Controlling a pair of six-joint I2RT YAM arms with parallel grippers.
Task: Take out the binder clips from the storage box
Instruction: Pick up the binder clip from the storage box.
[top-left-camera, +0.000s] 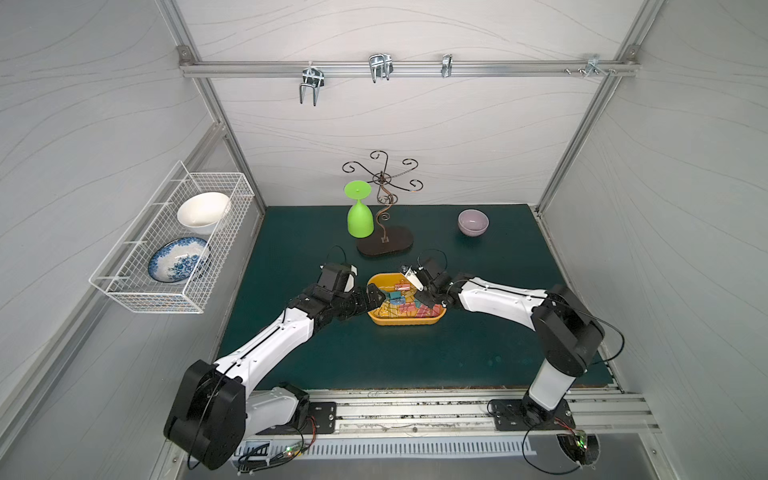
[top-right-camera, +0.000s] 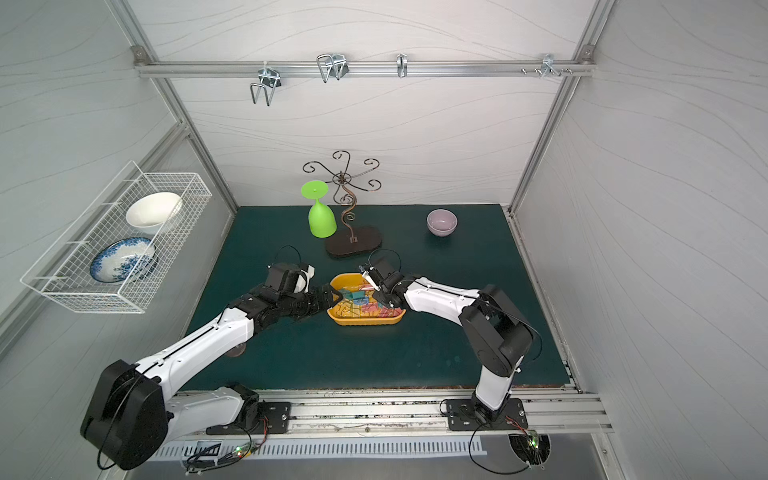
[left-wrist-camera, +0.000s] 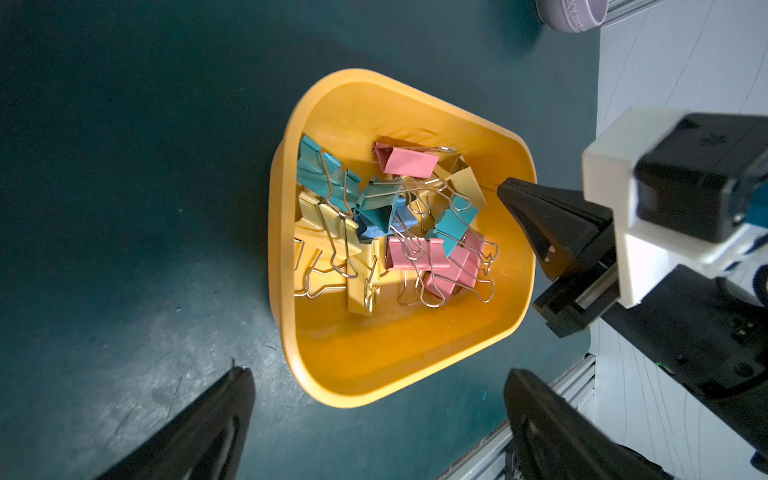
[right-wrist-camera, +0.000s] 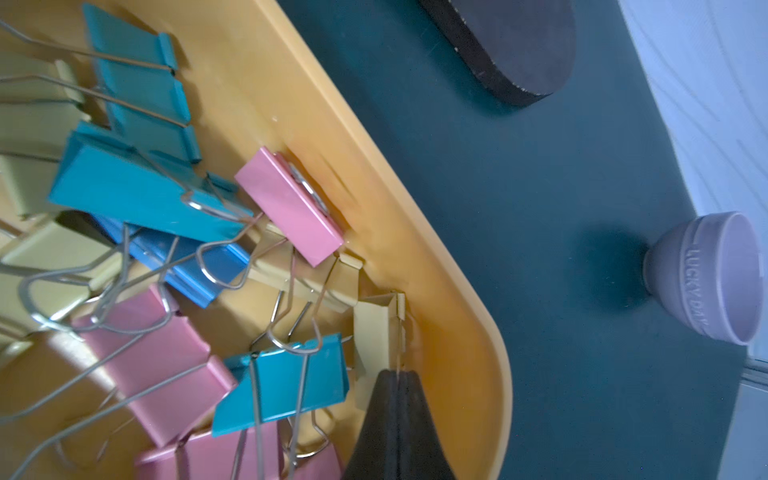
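The yellow-orange storage box (top-left-camera: 399, 322) (top-right-camera: 361, 322) sits mid-mat, holding several binder clips (top-left-camera: 401, 301) (left-wrist-camera: 395, 232) (right-wrist-camera: 145, 195) in pink, yellow, teal and blue, tangled by their wire handles. My right gripper (right-wrist-camera: 398, 372) (top-left-camera: 424, 297) reaches into the box's right end. It is shut on the thin wire handle of a pale yellow binder clip (right-wrist-camera: 376, 332) (left-wrist-camera: 469, 183) lying against the box wall (right-wrist-camera: 415, 208). My left gripper (left-wrist-camera: 377, 374) (top-left-camera: 374, 293) hangs open at the box's left end, its fingers (left-wrist-camera: 232, 399) astride that end and holding nothing.
Behind the box stands a wire stand on a dark oval base (top-left-camera: 384, 245), with an upturned green goblet (top-left-camera: 359, 218) beside it. A lilac bowl (top-left-camera: 473, 222) (right-wrist-camera: 706, 278) sits at the back right. A white wire basket (top-left-camera: 174, 245) with two bowls hangs on the left wall.
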